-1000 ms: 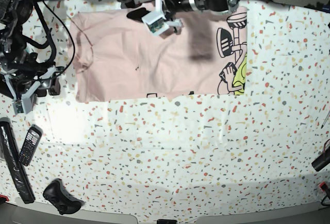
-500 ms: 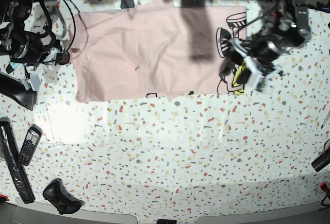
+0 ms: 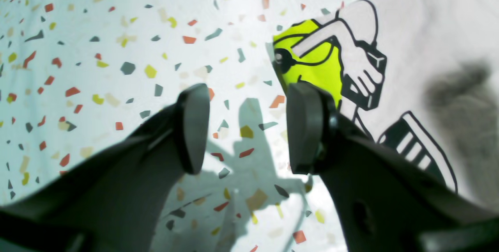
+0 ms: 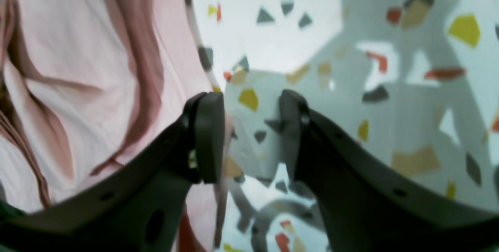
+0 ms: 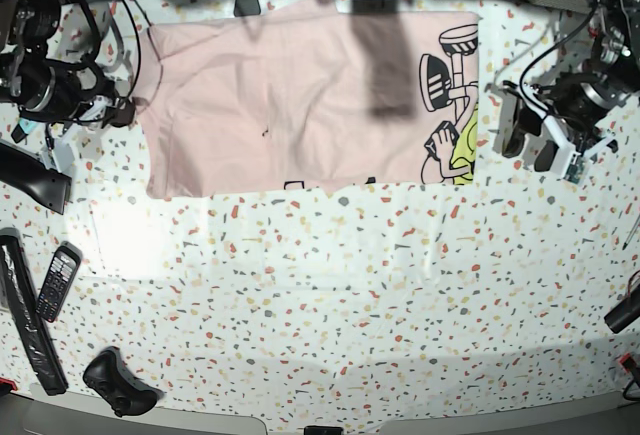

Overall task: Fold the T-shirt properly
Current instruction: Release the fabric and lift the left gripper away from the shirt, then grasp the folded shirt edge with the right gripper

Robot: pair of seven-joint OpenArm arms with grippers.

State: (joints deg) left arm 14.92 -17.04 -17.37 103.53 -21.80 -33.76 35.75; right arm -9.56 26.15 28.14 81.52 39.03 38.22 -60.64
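Note:
The pale pink T-shirt (image 5: 290, 105) lies folded flat at the back of the speckled table (image 5: 350, 295), with a black, white and yellow printed figure (image 5: 450, 115) at its right end. My left gripper (image 5: 522, 145) hangs open over bare table just right of that end. In the left wrist view the left gripper (image 3: 249, 127) holds nothing, and the yellow print (image 3: 312, 61) lies beyond its right finger. My right gripper (image 5: 126, 108) is at the shirt's left edge. In the right wrist view the right gripper (image 4: 251, 139) is open, its left finger (image 4: 208, 142) beside wrinkled pink cloth (image 4: 78, 88).
A mobile phone (image 5: 57, 282), a long black bar (image 5: 25, 315) and a black controller (image 5: 120, 383) lie at the table's left front. A black block (image 5: 35, 180) sits at the left edge. A dark object (image 5: 622, 310) pokes in at the right edge.
My left arm swung from over the back of the shirt to the right and now hangs off its right end. My right arm came down to the shirt's left edge and is still moving.

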